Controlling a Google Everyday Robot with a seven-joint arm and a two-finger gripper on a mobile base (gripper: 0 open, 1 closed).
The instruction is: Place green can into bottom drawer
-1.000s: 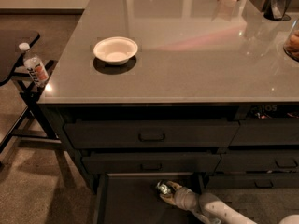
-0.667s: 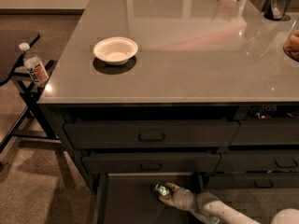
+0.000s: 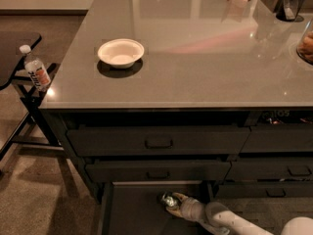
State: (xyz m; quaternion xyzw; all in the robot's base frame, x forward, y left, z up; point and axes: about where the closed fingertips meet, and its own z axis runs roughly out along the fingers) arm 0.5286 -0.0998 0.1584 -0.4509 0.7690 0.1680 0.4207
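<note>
The bottom drawer [image 3: 132, 210] is pulled open at the foot of the left column, with its dark flat floor bare. My gripper [image 3: 173, 201] reaches into it from the lower right on a pale arm. It is opening at the green can [image 3: 167, 198], of which mostly the silver end shows. The can lies tilted at the drawer's right rear, under the closed drawer fronts; I cannot tell whether it touches the floor.
A white bowl [image 3: 121, 52] stands on the grey countertop [image 3: 205, 62]. Two closed handled drawer fronts [image 3: 159, 141] sit above the open drawer. A clear bottle with an orange label [image 3: 35, 71] stands on a dark side stand at the left. Items stand at the counter's far right.
My gripper with the can has shifted slightly to the left inside the open drawer. Nothing else has moved.
</note>
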